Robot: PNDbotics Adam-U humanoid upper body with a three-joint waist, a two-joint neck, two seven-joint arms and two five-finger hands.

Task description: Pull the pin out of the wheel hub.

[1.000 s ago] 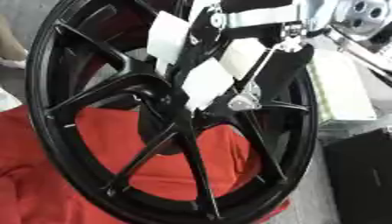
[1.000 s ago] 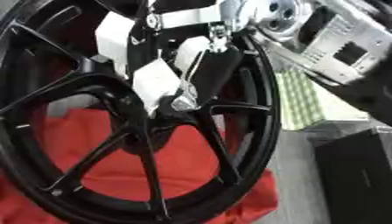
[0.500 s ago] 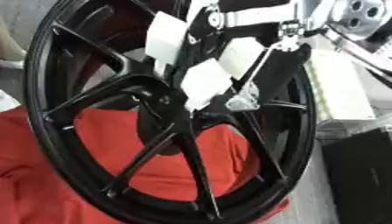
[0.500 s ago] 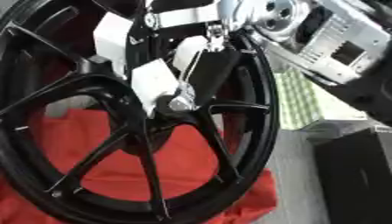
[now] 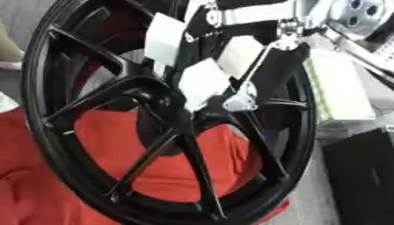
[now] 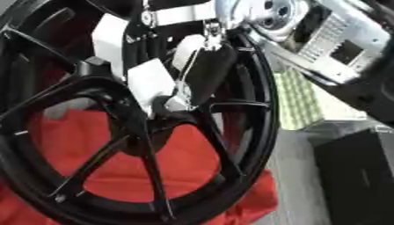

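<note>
A large black spoked wheel [image 5: 85,176] stands tilted on a red cloth [image 5: 107,136], with its hub [image 5: 150,94] in the middle of the view. My right hand [image 5: 204,81] reaches in from the upper right, its silver wrist [image 6: 323,39] above the rim. Its white-padded fingers [image 6: 150,79] are curled against the hub's centre. Between a pad and the thumb sits a small silver piece [image 5: 238,102], apparently the pin, with the fingers pinched on it. The pin is hidden. My left hand does not show.
A black box [image 5: 362,176] stands at the lower right beside the wheel. A pale green-and-white checked object [image 5: 338,92] lies behind the rim on the right. The red cloth spreads under the wheel towards the lower left.
Almost nothing has changed. The right hand stays pinched at the hub centre, and the pictures have only drifted slightly.
</note>
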